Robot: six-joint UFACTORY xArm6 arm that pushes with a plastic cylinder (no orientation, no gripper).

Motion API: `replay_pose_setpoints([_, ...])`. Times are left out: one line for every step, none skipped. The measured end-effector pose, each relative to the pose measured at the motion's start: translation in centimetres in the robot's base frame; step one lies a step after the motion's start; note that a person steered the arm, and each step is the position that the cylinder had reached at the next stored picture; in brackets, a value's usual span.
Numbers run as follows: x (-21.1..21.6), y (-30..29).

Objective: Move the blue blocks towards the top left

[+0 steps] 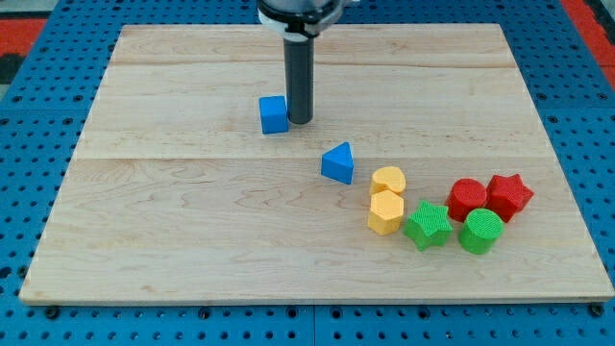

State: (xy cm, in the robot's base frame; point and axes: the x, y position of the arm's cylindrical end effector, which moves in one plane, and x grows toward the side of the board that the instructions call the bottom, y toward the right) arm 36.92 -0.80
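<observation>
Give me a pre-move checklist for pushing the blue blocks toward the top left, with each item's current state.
1. My tip beside the blue cube, on its right: ok.
2. Tip touching the cube: cannot tell.
3. Board up and left of the cube free of blocks: ok.
4. Blue triangular block apart from the yellow blocks: ok.
5. Blue triangular block already near the cube: not ok, it lies lower right.
</observation>
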Motion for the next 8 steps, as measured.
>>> replay_pose_setpoints([0.2, 9.9])
replay_pose_setpoints([6.4, 16.0])
replay_pose_setpoints([10.6, 9.6])
replay_pose_setpoints([11.7, 3.4])
replay_pose_setpoints([6.9, 3.4])
replay_pose_setpoints([2.9, 3.5])
replay_pose_setpoints([4.5, 12.0])
replay_pose_setpoints([2.0, 12.8])
